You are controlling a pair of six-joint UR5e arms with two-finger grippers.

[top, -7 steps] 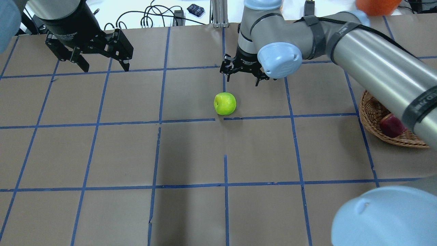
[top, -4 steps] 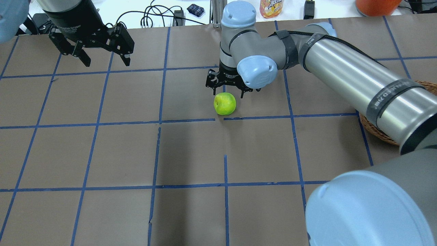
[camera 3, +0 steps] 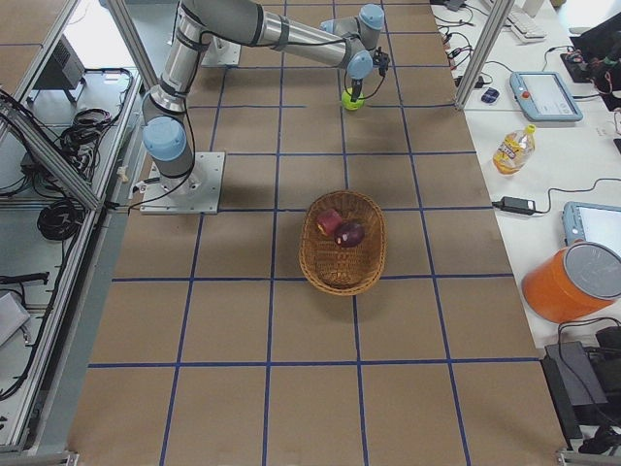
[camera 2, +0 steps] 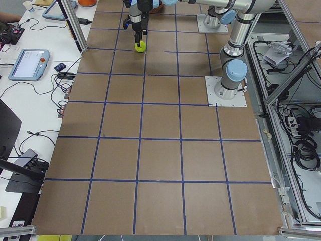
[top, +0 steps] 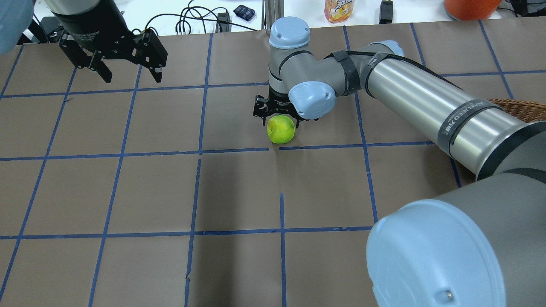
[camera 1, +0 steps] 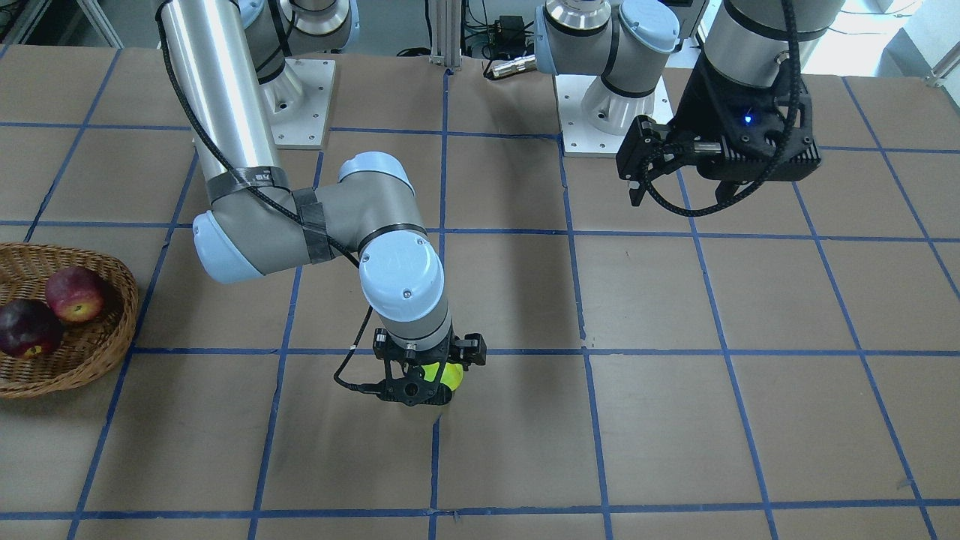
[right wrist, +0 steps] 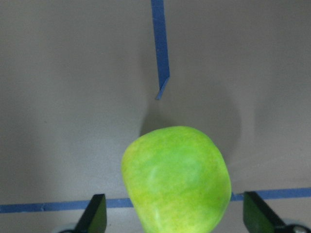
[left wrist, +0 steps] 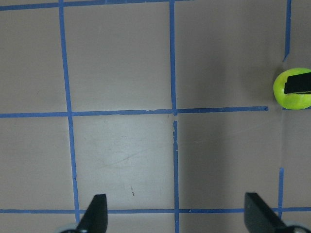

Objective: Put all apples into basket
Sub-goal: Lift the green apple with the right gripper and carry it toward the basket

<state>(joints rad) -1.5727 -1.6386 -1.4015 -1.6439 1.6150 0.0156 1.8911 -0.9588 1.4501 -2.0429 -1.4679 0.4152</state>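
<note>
apples: two of the three lie in the basket [camera 1: 97, 352], the red apple [camera 1: 75, 294] and the maroon apple [camera 1: 26, 328] side by side; the green apple [top: 280, 129] sits on the worktop [top: 239, 192] near its middle, well apart from the basket and just beside a blue tape line [top: 239, 150]; right hand [top: 279, 121] is low over the green apple, spread wide with one finger on each side of the fruit and a gap showing at both in the wrist view, so nothing is gripped; left hand [top: 131, 76] hangs spread and empty above bare worktop, well apart from the fruit; step in hand, as judged: closing on the last apple; recommendations: lower until the fingers [right wrist: 97, 216] pass the widest part of the fruit, since a grip above it would likely squeeze the smooth, round apple out; keep it centred between the jaws; close gently; lift straight up before carrying it towards the basket.
</note>
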